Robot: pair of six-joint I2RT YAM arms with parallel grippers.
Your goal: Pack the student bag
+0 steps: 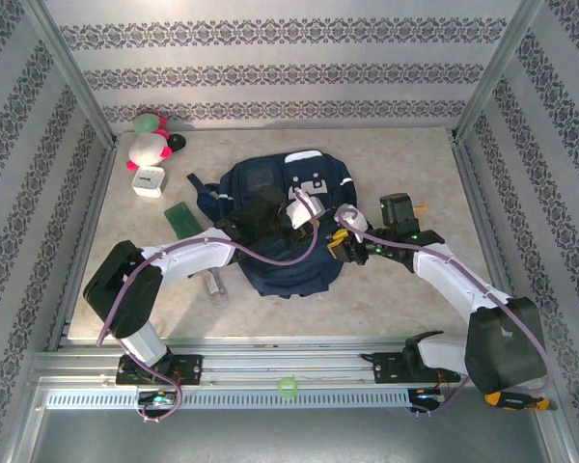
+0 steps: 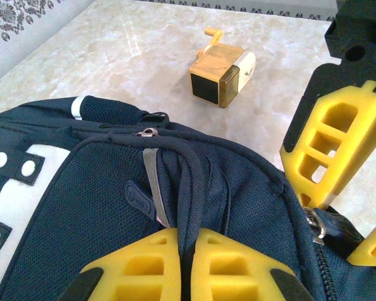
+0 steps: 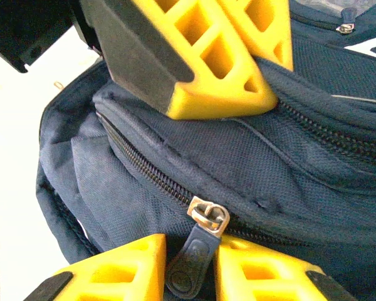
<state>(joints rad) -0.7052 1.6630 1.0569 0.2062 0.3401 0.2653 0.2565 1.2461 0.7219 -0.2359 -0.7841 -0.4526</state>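
Note:
The student bag (image 1: 299, 270), navy with white patches, lies in the middle of the table. My left gripper (image 2: 187, 235) is shut on a raised fold of the bag's dark fabric (image 2: 191, 175) near its top zipper. My right gripper (image 3: 191, 241) sits at the bag's right side, its yellow fingers (image 3: 263, 263) a little apart. The rubber pull tab (image 3: 189, 266) of a zipper slider (image 3: 208, 216) hangs between them, the zipper (image 3: 144, 166) running up to the left. In the top view the left gripper (image 1: 270, 207) and the right gripper (image 1: 343, 243) are close together over the bag.
A yellow pencil sharpener (image 2: 222, 72) stands on the marble table (image 2: 113, 44) beyond the bag. At the back left are a plush toy (image 1: 150, 140), a white box (image 1: 149, 181) and a green flat item (image 1: 182, 218). A clear object (image 1: 213, 283) lies by the left arm.

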